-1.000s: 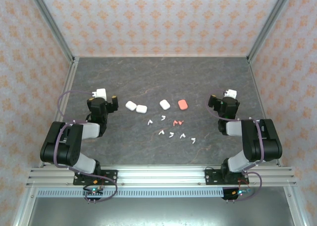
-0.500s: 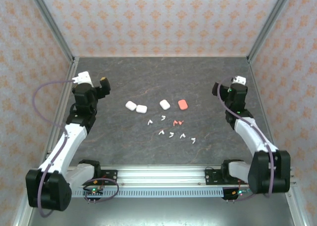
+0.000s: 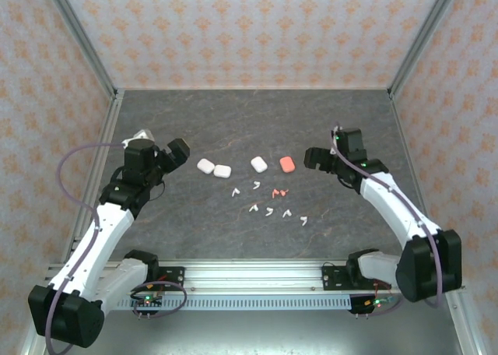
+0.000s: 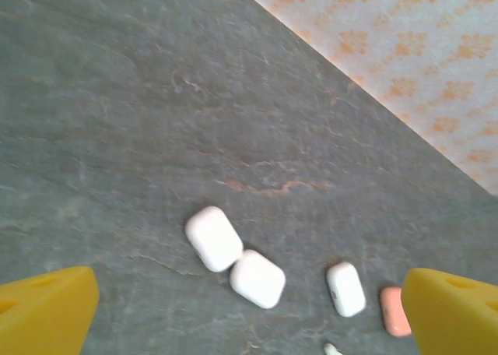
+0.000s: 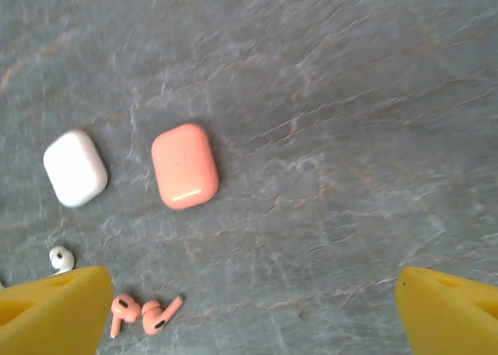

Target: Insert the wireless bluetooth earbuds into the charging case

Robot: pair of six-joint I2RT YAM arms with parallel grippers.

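Three white charging cases (image 3: 205,166) (image 3: 222,170) (image 3: 259,164) and a salmon-pink case (image 3: 287,164) lie shut in a row mid-table. In front of them are scattered several white earbuds (image 3: 269,212) and two pink earbuds (image 3: 279,192). My left gripper (image 3: 176,153) hangs open left of the white cases, which the left wrist view shows as a touching pair (image 4: 213,237) (image 4: 257,278) between its yellow fingertips (image 4: 47,308). My right gripper (image 3: 315,159) is open just right of the pink case (image 5: 184,165), behind and to the right of the pink earbuds (image 5: 144,314). Nothing is held.
The dark stone-patterned table (image 3: 249,121) is walled by patterned panels with metal posts at the back and sides. Bare table lies behind the cases and to the right of the pink case (image 5: 334,176). A metal rail (image 3: 249,277) runs along the near edge.
Both arms have swung in from the table's sides toward the middle: the left gripper toward the white cases, the right gripper leftward to the pink case. Cases and earbuds have not moved.
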